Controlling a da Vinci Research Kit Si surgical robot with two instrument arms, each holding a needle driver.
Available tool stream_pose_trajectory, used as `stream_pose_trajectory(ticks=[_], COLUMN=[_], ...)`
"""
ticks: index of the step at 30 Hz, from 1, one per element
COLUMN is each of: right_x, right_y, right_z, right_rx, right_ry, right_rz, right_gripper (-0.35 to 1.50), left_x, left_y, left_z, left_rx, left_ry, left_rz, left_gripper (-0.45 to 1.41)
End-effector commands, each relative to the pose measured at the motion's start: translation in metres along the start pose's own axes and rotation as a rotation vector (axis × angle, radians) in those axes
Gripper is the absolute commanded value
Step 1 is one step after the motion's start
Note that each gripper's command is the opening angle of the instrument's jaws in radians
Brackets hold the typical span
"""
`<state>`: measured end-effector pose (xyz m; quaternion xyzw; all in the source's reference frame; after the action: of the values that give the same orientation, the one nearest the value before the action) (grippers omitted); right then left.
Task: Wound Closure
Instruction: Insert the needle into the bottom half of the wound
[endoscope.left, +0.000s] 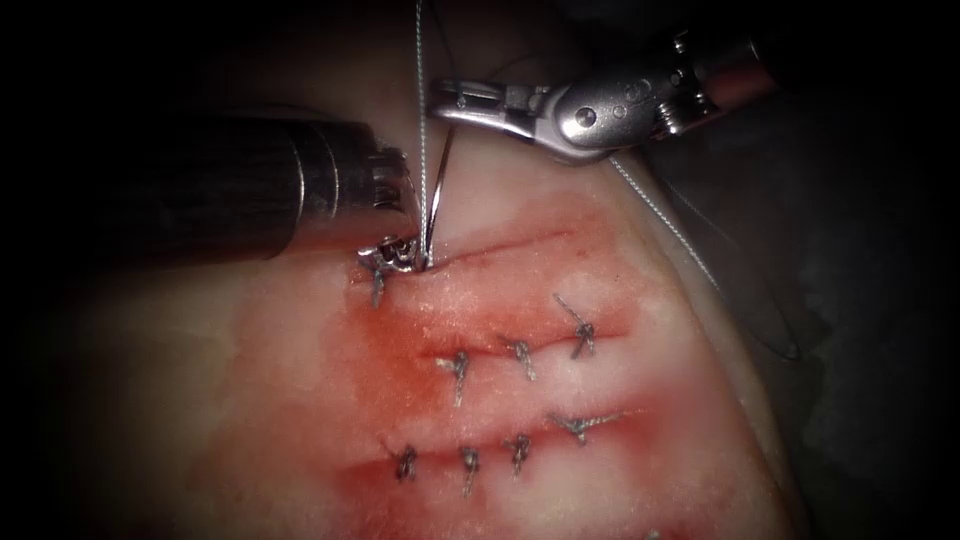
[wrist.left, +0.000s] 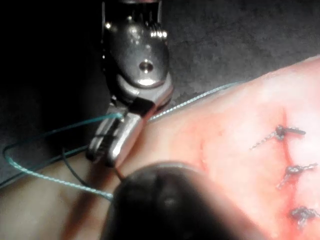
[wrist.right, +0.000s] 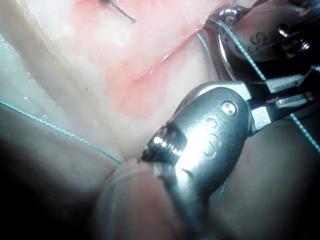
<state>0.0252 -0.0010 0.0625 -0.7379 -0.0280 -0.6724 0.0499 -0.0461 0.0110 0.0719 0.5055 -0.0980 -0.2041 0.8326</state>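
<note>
Tissue (endoscope.left: 250, 400) may hold needle (endoscope.left: 437, 200); right claw (endoscope.left: 445, 100) grips its top

In the endoscope view the left tool (endoscope.left: 395, 255) covers the left end of the top cut (endoscope.left: 500, 245), so the spot where the needle (endoscope.left: 436, 200) meets the tissue (endoscope.left: 250, 400) is hidden, and I cannot tell whether its tip is in the tissue. The thread (endoscope.left: 421, 90) runs off the top edge. In the left wrist view the left tool's own dark shaft (wrist.left: 170, 205) blocks its jaws, and the right tool (wrist.left: 112, 145) hides the needle's upper part.
</note>
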Motion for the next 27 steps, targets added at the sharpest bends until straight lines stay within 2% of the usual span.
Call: stream_pose_trajectory(ticks=[1,27], right_x=[0.0005,0.0005], right_y=[0.0001,-0.0001], right_z=[0.0007,0.0005], right_rx=[0.0,0.076], right_ry=[-0.003,-0.004], right_rz=[0.011,0.065], right_gripper=[-0.35,-0.35], left_x=[-0.0009,-0.0009], left_y=[0.0004,0.0003], left_z=[-0.0002,-0.0001], left_rx=[-0.002,-0.002], left_ry=[-0.003,-0.001], left_rz=[0.002,0.004], left_gripper=[-0.45,-0.45])
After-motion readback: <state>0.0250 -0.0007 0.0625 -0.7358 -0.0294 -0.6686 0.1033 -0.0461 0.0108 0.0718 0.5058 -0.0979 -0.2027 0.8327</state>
